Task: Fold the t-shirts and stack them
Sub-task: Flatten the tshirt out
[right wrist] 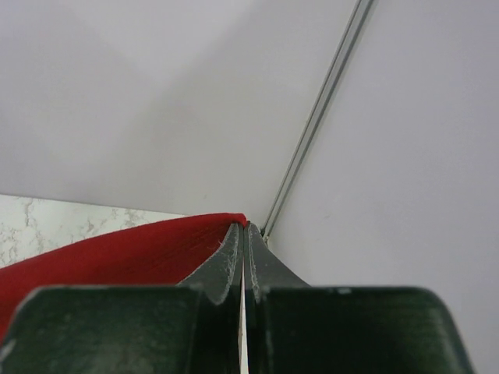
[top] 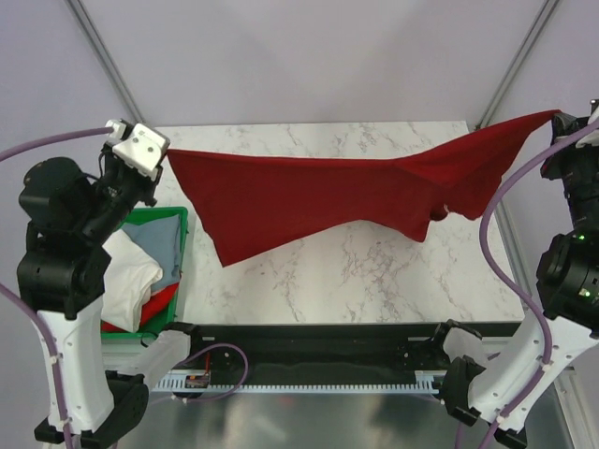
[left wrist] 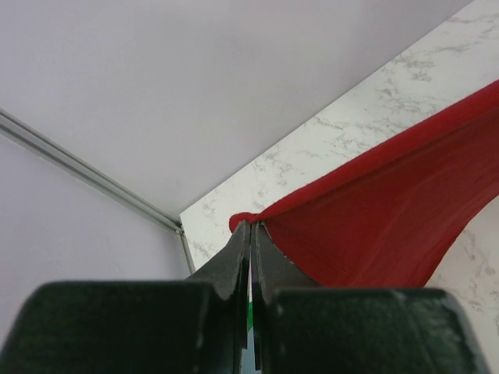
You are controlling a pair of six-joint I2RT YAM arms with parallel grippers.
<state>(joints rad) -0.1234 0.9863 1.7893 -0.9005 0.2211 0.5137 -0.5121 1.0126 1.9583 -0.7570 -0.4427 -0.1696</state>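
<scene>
A large dark red t-shirt [top: 309, 196] hangs stretched in the air above the marble table [top: 374, 271], held between both arms. My left gripper [top: 165, 150] is shut on its left corner at the table's far left; in the left wrist view the cloth [left wrist: 390, 226] runs from the closed fingertips [left wrist: 251, 224]. My right gripper [top: 562, 115] is shut on the other corner, high at the far right; the right wrist view shows red cloth [right wrist: 117, 257] pinched at the tips [right wrist: 245, 226]. White, grey and red tees [top: 131, 271] lie in the green bin.
A green plastic bin [top: 183, 224] stands at the left edge of the table, beside the left arm. A black rail with cables [top: 309, 360] runs along the near edge. Metal frame posts [top: 103, 56] rise at the back corners.
</scene>
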